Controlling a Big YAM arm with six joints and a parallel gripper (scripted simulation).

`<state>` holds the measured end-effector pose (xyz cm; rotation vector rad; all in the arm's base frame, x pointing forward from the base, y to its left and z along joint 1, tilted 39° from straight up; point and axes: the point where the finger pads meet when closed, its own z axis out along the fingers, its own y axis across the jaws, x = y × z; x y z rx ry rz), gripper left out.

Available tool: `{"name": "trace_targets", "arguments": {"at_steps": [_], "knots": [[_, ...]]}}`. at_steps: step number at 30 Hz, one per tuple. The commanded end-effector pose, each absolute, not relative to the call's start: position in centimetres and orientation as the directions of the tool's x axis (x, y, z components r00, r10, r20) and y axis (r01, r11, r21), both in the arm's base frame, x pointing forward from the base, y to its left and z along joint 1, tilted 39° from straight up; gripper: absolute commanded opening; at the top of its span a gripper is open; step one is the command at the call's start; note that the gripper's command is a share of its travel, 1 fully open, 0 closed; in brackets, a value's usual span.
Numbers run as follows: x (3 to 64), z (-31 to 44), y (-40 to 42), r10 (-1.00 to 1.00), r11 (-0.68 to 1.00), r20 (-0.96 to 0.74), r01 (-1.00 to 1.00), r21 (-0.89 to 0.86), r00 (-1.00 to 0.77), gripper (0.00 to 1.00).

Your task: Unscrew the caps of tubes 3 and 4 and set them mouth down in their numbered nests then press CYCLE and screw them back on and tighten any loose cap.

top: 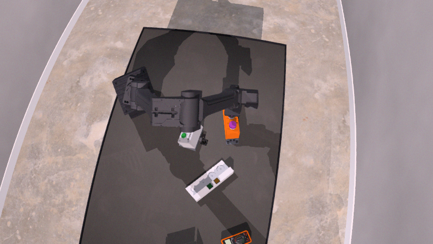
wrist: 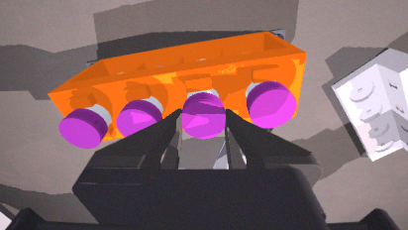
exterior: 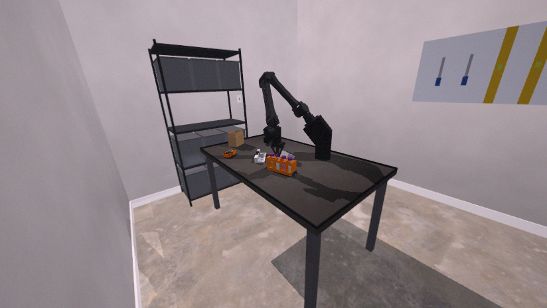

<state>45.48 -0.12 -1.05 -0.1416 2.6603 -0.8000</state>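
- Top view: the counter (top: 136,181) (exterior: 344,179) (wrist: 30,25) reaches past the bottom of the frame. The arm's base (top: 117,82) (exterior: 323,153) straddles its left edge, below the upper left corner.
- The decapping station (top: 232,133) (exterior: 281,170) (wrist: 173,74) stands nearer the right edge, with a strip of counter between. The tool (top: 232,115) (exterior: 277,149) (wrist: 203,115) is over its upper part and hides the other caps; the cap of tube 4 (top: 232,124) (exterior: 271,154) (wrist: 272,106) shows.
- The key housing (top: 189,141) sits between base and station, partly under the arm, its green key (top: 184,135) visible. The cap tray (top: 196,195) (exterior: 260,158) (wrist: 378,94) lies slanted below, with room to both side edges and both lamps dark. A multimeter (top: 239,239) (exterior: 229,153) is farther down, near the right edge.
- Exterior view: the station is close to the long front edge, well apart from the near corner. The multimeter and a brown box (exterior: 235,139) are towards the left corner, a shelf rack (exterior: 198,91) beyond it.
- Wrist view: the tool is clamped on the cap of tube 3 (exterior: 277,155) (wrist: 203,118), which is at its tube's mouth. Neighbouring caps flank the fingers closely on both sides; the tray is off to the right.
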Motion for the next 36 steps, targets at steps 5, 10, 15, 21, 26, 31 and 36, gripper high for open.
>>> {"name": "trace_targets", "arguments": {"at_steps": [5, 10, 15, 21, 26, 31, 36], "knots": [[45.7, -0.6, 0.1, -0.194, 0.835, -0.317, 0.013, -0.550, -0.929, 0.00], [44.9, -0.1, 0.8, -0.201, 0.835, -0.315, 0.006, -0.551, -0.928, 0.00], [44.3, 1.0, 1.6, -0.201, 0.835, -0.315, 0.006, -0.550, -0.928, 0.00], [44.0, 2.0, 2.2, -0.201, 0.835, -0.317, 0.007, -0.550, -0.927, 0.00], [42.9, 3.3, -1.0, 0.043, 0.853, -0.439, 0.261, -0.451, -0.897, 0.00], [42.4, 4.5, -3.0, 0.254, 0.817, -0.552, 0.481, -0.317, -0.795, 0.00], [41.7, 5.5, -5.2, 0.434, 0.738, -0.613, 0.651, -0.180, -0.660, 0.00]]}}
